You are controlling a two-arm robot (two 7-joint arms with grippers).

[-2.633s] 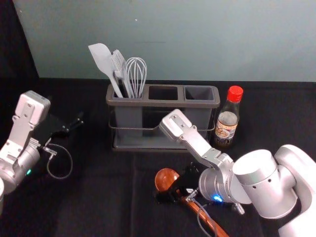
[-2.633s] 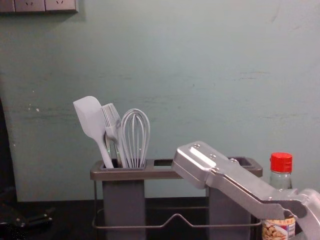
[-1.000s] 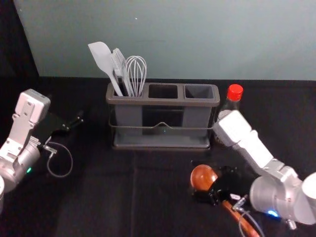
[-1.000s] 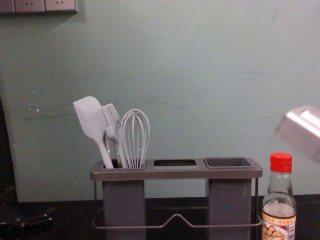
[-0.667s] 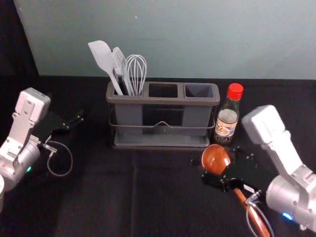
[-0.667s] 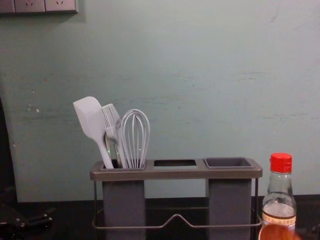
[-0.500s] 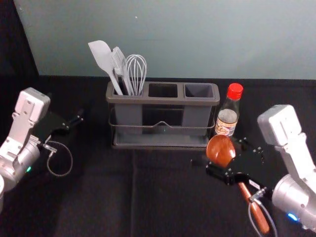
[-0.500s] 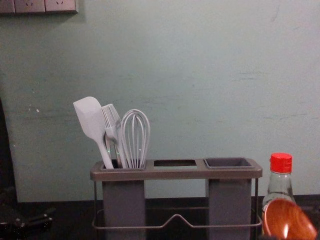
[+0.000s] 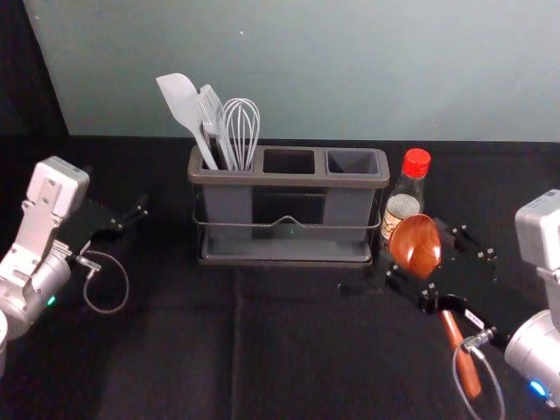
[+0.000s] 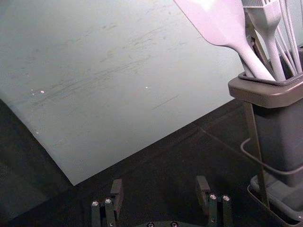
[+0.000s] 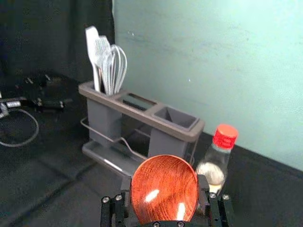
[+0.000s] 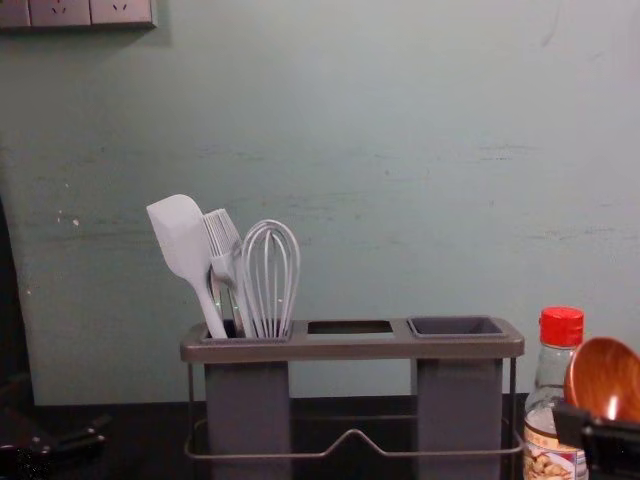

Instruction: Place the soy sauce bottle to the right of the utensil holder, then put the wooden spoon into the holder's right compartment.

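My right gripper [image 9: 422, 248] is shut on the wooden spoon [image 9: 415, 244], its bowl up between the fingers and its handle slanting down toward the front. In the right wrist view the right gripper [image 11: 164, 187] has a finger on each side of the spoon's bowl [image 11: 164, 189]. The soy sauce bottle [image 9: 409, 192] stands upright just right of the utensil holder [image 9: 289, 181], partly behind the bowl. The holder's right compartment [image 12: 456, 326] has nothing in it. Parked at the left, my left gripper [image 9: 120, 198] is open; the left wrist view shows the left gripper [image 10: 160, 185] with nothing between its fingers.
A white spatula [image 9: 182, 105], a brush [image 9: 211, 112] and a whisk [image 9: 241, 131] stand in the holder's left compartment. A wall [image 9: 315, 70] rises behind the black-covered table [image 9: 175, 341]. The holder's wire rail [image 12: 350, 436] runs along its front.
The right gripper has carried the spoon rightward and back from in front of the holder, and the bowl has risen into the chest view beside the bottle. The left arm has stayed still.
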